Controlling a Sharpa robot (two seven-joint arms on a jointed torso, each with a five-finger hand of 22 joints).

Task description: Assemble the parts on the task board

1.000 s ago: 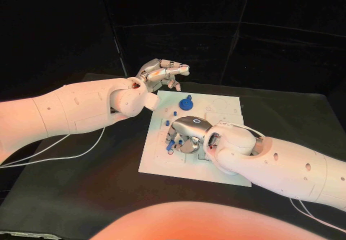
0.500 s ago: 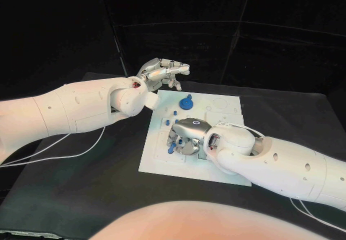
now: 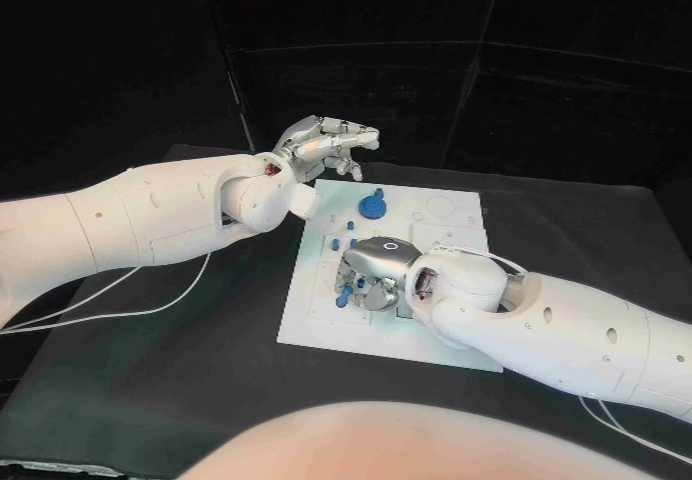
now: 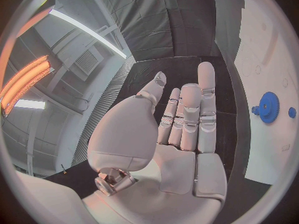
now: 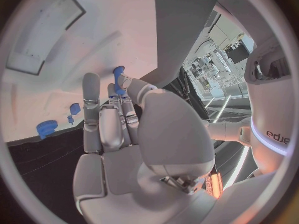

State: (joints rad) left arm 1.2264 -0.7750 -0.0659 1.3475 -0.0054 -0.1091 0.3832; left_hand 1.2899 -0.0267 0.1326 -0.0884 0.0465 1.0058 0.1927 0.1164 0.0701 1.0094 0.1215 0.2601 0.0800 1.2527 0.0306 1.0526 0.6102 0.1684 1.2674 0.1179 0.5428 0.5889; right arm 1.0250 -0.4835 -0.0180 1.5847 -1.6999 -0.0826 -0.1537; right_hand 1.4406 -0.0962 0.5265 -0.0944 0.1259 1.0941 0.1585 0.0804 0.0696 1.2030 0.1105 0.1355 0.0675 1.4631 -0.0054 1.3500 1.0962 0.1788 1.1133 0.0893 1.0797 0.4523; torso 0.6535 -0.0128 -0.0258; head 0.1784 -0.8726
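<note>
The white task board [image 3: 433,225] lies in the middle of the table. My right hand [image 3: 372,272] is above its left half, thumb and a fingertip pinching a small blue peg [image 3: 342,292] [image 5: 118,75]. A blue gear [image 3: 374,208] [image 4: 269,107] stands near the board's far edge, and small blue pegs [image 3: 343,242] [image 5: 74,108] stand just beyond my right hand. My left hand [image 3: 329,140] [image 4: 177,129] hovers off the board's far left corner, fingers stretched out and holding nothing.
The board's right half [image 3: 454,215] shows bare outlined recesses. White cables [image 3: 159,305] trail over the black table [image 3: 173,390] under my left arm. My right forearm [image 3: 577,335] crosses the board's near right corner.
My right hand has shifted slightly over the board with the blue peg at its fingertips. The left hand has stayed in place.
</note>
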